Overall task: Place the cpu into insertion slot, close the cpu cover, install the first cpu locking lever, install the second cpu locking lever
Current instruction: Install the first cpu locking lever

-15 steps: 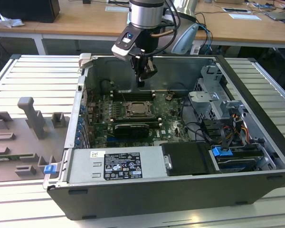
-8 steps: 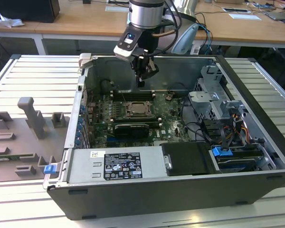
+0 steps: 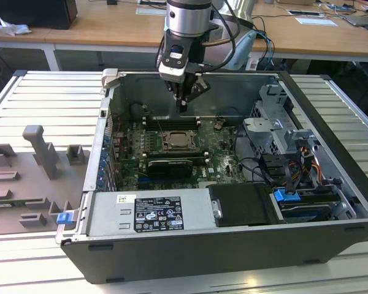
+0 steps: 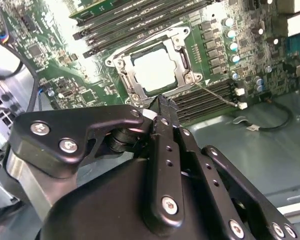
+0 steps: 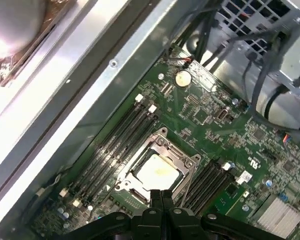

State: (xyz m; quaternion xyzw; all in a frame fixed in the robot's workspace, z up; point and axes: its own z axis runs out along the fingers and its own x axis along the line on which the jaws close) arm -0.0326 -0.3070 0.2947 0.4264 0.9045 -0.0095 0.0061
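Pressed together and empty, the pincer (image 4: pixel 160 102) is hovering beside the closed cpu cover (image 4: pixel 181 57), likely needing a slow, straight push on the locking lever (image 4: pixel 216 94).

No text is legible to me. A black-and-white label (image 3: pixel 149 214) lies on the grey power supply (image 3: pixel 196 211) at the case's near side. White markings on the green board (image 5: pixel 210 107) around the cpu cover (image 5: pixel 180 149) are too fine to read.

Exterior view is high off the table (image 3: pixel 30 269), angled down into the whole open case (image 3: pixel 190 263). Both wrist views look down close past the claw (image 4: pixel 160 101) onto the board (image 5: pixel 205 117). All three share the insertion slot (image 3: pixel 181 141).
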